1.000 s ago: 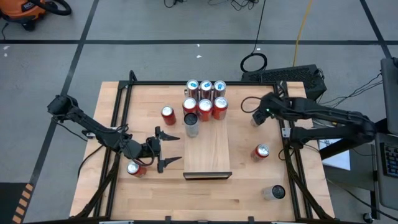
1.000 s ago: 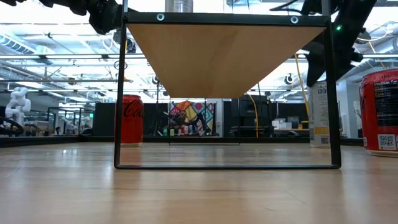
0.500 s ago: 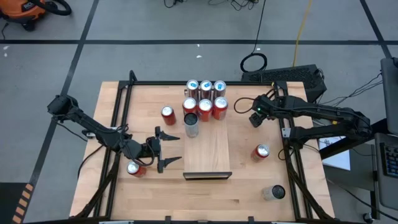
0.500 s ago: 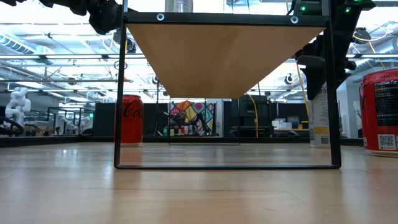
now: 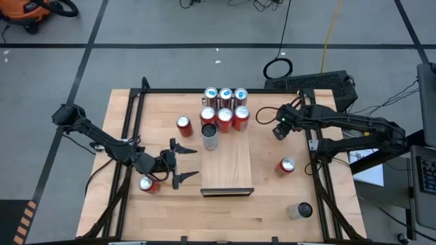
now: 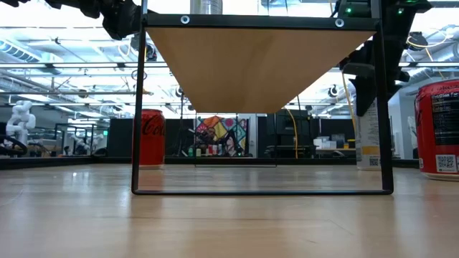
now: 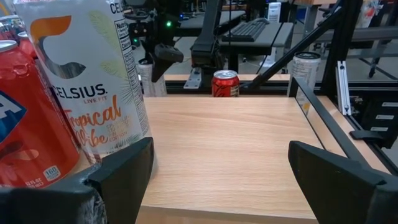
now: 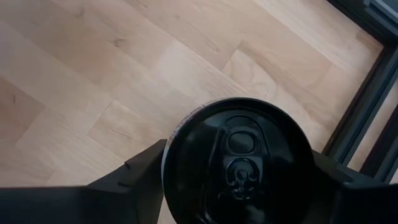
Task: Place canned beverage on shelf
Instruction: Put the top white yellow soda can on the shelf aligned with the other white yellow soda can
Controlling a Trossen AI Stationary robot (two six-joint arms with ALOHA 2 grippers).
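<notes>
The shelf is a pale wood panel raised on a black frame. Several cans stand at its far end, among them a white Celsius can. My right gripper is to the shelf's right, over a white can with a black top that stands upright on the tabletop, and is shut on it. My left gripper waits open at the shelf's left edge, with nothing between its fingers. My right gripper pinches the white can at its top rim, one finger on each side. The fingers come from above, slanting steeply down. The can stands upright with its base on the tabletop.
Red cans stand on the tabletop: one left of the shelf, one by my left arm, one to the right. A silver can stands at the near right. A black frame runs along the table's sides.
My right gripper has come down and a little toward the table's left onto the white can's top, tipping further downward. The can has stayed in place on the tabletop.
</notes>
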